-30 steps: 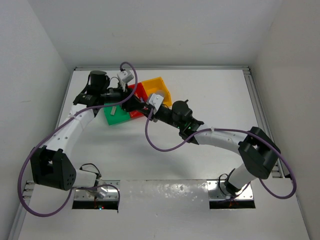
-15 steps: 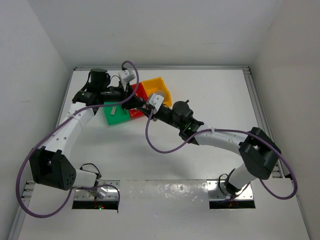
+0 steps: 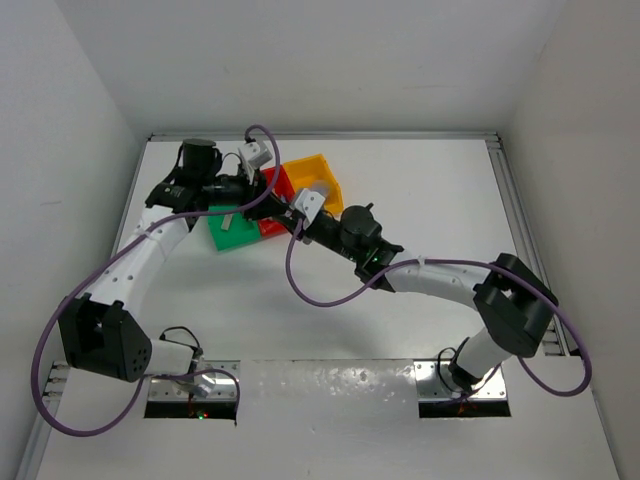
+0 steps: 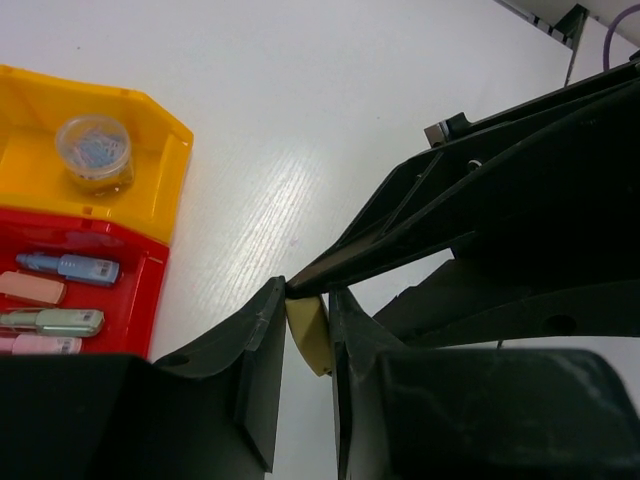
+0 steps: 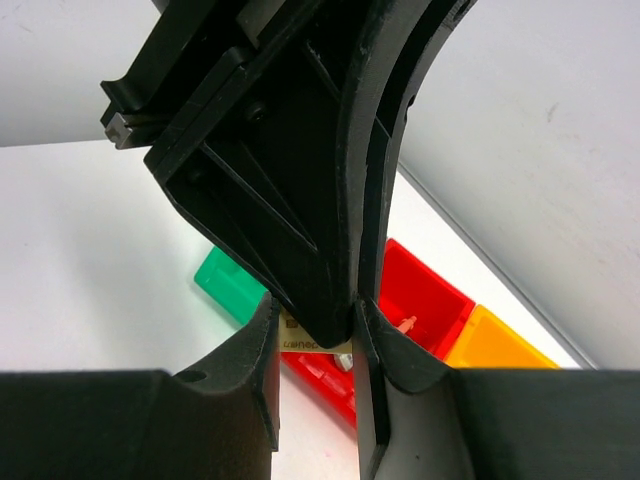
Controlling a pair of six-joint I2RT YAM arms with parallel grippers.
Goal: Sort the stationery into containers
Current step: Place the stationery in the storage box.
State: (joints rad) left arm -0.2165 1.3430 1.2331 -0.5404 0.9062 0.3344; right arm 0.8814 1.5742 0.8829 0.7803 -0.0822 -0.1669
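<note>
My two grippers meet over the red bin (image 3: 276, 186) of the green (image 3: 230, 234), red and yellow (image 3: 318, 180) row. My left gripper (image 4: 306, 302) is shut on a tan block (image 4: 310, 332). My right gripper (image 5: 312, 322) is closed round the same tan block (image 5: 298, 338) together with one black finger of the left gripper. In the left wrist view the red bin (image 4: 150, 300) holds blue (image 4: 68, 267), orange-pink (image 4: 30, 288), pale green (image 4: 50, 320) and pink oblong pieces. The yellow bin (image 4: 165, 195) holds a clear round tub of clips (image 4: 95, 150).
White walls close the table at the left, back and right. A metal rail (image 3: 520, 210) runs along the right edge. Purple cables (image 3: 310, 285) loop off both arms. In the right wrist view the green (image 5: 225, 280), red (image 5: 425, 292) and yellow (image 5: 495, 348) bins lie below the fingers.
My right gripper has stayed at the left gripper. The left gripper has stayed over the bins with the tan block.
</note>
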